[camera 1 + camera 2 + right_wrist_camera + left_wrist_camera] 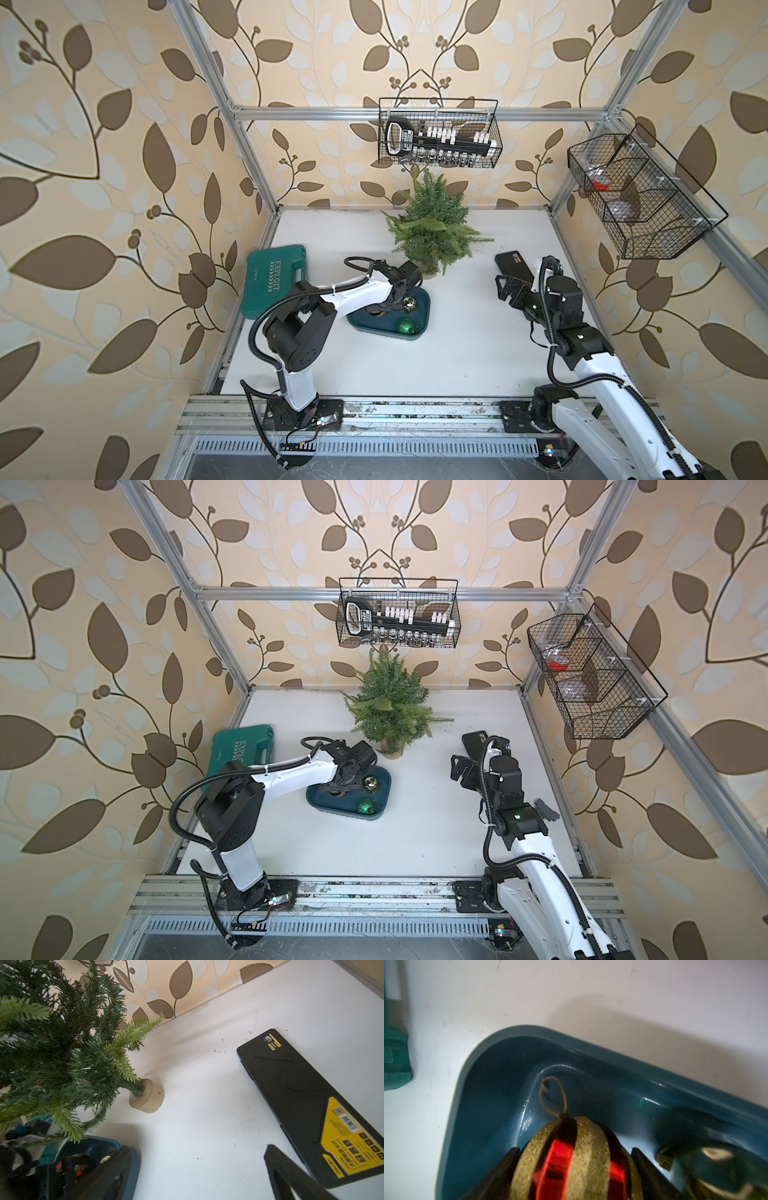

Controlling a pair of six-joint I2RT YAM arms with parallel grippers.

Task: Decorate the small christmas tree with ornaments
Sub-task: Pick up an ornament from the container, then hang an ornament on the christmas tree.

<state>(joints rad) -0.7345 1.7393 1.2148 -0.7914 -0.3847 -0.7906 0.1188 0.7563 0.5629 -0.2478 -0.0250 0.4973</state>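
Jaws of left arm down in tray, either side of striped bauble, grip unclear; right jaws wide.

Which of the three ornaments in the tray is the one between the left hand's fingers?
The red-and-gold striped ornament: the left hand straddles it. The shiny gold ornament and the green glitter ornament lie free in the tray.

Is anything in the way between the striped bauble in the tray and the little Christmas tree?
Nothing visible. The red-and-gold striped bauble lies between the left gripper's fingers in the dark teal tray; the small green tree stands just past the tray's rim, and the shiny gold bauble lies to one side.
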